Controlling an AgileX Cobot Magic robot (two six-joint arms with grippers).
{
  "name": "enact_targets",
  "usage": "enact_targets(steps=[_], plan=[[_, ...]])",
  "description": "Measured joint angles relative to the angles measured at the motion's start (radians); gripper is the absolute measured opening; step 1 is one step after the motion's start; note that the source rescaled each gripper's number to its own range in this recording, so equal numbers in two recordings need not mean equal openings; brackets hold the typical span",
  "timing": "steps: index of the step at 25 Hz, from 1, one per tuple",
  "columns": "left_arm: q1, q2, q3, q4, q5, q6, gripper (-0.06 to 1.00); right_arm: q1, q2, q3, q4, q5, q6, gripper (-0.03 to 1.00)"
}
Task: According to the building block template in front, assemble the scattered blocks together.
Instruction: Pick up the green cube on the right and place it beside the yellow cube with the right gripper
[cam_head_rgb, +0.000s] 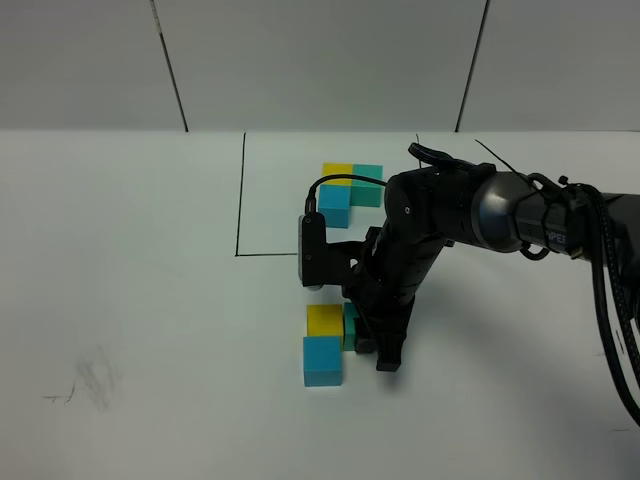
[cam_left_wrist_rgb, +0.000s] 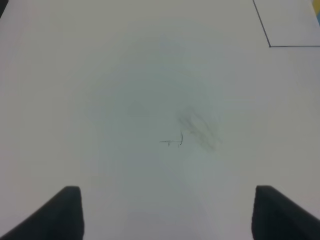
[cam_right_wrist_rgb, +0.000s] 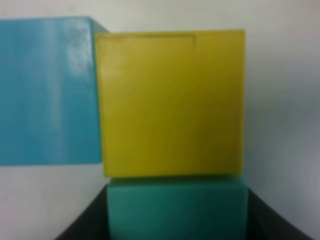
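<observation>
The right gripper (cam_head_rgb: 372, 345) reaches down to the white table (cam_head_rgb: 150, 300) and stands closed on the teal-green cube (cam_right_wrist_rgb: 177, 210), whose sides sit between the dark fingers (cam_right_wrist_rgb: 82, 225) in the right wrist view; from the high camera the arm hides most of that cube, so only a sliver of teal shows at the yellow cube's right edge. The yellow cube (cam_head_rgb: 325, 320) touches the teal-green one on one face and the sky-blue cube (cam_head_rgb: 322, 361) on another, the three scattered blocks lying together in an L just in front of the black-line rectangle (cam_head_rgb: 240, 200). Up close, the yellow cube's top face is matte, with a faint line near one edge, though the picture is soft and the mark may be only a scuff. Inside the rectangle, farther back on the table, the building block template (cam_head_rgb: 345, 190) shows yellow and teal-green cubes side by side with a sky-blue one in front of the yellow. The left gripper (cam_left_wrist_rgb: 165, 215) hangs well apart over bare tabletop, its jaws parted and holding nothing, above a grey smudge (cam_left_wrist_rgb: 200, 131) and a small pen mark (cam_left_wrist_rgb: 172, 141).
</observation>
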Motion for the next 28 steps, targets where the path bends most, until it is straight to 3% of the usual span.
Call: enact_targets(steps=[20,22,25,28], plan=[[0.0,0.0,0.0,0.0,0.0,0.0,0.52,0.002,0.017,-0.019,-0.019,0.041,0.092,0.04],[0.0,0.0,0.0,0.0,0.0,0.0,0.52,0.003,0.016,-0.017,-0.038,0.063,0.135,0.16],[0.0,0.0,0.0,0.0,0.0,-0.001,0.52,0.003,-0.008,-0.01,-0.058,0.125,0.2,0.57],[0.0,0.0,0.0,0.0,0.0,-0.001,0.52,0.003,-0.063,-0.01,-0.101,0.202,0.302,0.88]])
